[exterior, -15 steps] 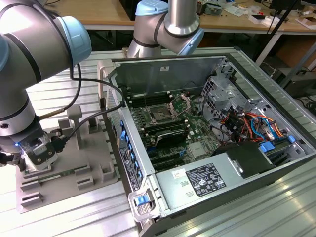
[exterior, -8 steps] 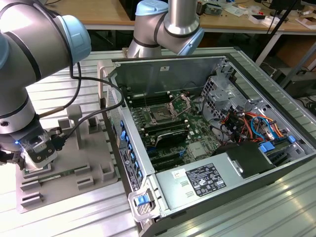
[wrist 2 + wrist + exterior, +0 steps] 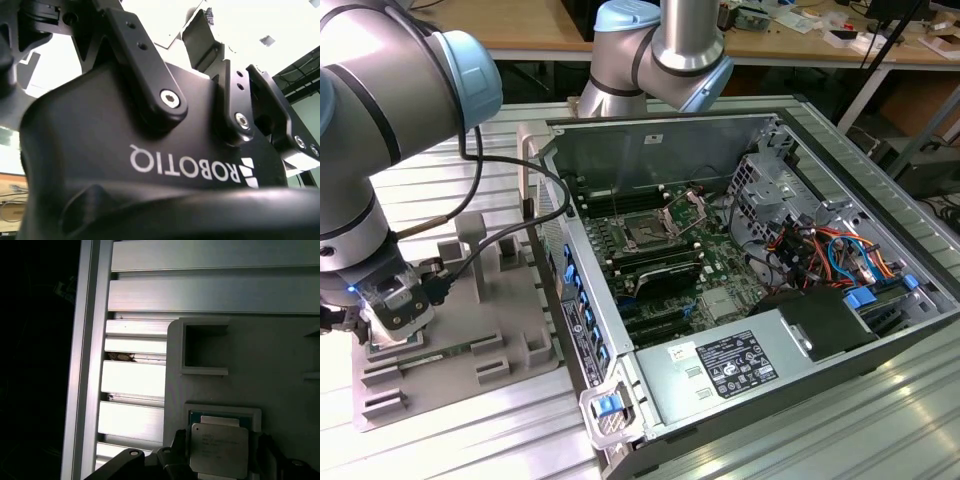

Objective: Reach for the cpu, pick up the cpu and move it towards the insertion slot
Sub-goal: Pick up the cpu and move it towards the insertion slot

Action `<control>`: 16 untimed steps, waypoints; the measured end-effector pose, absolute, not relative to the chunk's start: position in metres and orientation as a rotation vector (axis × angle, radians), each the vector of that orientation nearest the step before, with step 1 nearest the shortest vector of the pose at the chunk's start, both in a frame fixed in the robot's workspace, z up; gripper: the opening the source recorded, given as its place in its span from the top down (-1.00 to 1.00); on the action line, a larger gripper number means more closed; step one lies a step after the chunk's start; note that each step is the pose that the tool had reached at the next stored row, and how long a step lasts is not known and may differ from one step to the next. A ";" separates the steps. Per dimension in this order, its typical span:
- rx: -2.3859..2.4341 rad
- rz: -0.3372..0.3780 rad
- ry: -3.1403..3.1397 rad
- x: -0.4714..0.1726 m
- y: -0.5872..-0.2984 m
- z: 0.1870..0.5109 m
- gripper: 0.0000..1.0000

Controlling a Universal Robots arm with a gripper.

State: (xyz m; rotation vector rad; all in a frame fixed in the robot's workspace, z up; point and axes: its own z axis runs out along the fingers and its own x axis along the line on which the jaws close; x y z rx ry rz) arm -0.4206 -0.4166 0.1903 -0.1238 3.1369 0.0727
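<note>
Straddling jaws: gripper [image 3: 222, 452] is down over the cpu [image 3: 218, 442], jaws open, one dark finger [image 3: 176, 446] on each side of it in the first wrist view. A sliver of pale tray shows between the chip and one finger, so I'd call it not clamped yet.
Cpu: flat square chip, silvery lid up, green edge showing along one side. It lies level in a square recess of the grey tray [image 3: 280, 365].
Handling: my read is very light and rigid, no give. The lid is smooth metal and the edges are thin, so probably slippery under hard pads. The underside contacts are likely delicate, so no dragging and no tilting.
Hold: two opposite edges, pads square to them and centred, gentle squeeze. Off-centre it would likely pivot or pop out.
Tray: sits on the slatted aluminium table [image 3: 135, 377] at the exterior view's left, just beside the open computer case [image 3: 650, 150]. It has upright pegs and other recesses, with a small square pocket [image 3: 205, 352] near the cpu.
Slot: insertion slot [image 3: 647, 232] is on the green circuit board [image 3: 720, 262] inside the case, and its metal frame looks hinged open. It is well apart from the gripper, with the case wall between.
Progress: reach looks done, pickup not.
</note>
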 end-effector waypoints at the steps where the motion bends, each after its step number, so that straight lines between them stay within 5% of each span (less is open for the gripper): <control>1: -0.124 0.073 3.137 -0.421 -0.417 0.190 -0.33; 6: -0.124 0.073 3.137 -0.421 -0.417 0.190 -0.09; 16: -0.124 0.074 3.137 -0.422 -0.417 0.191 -0.09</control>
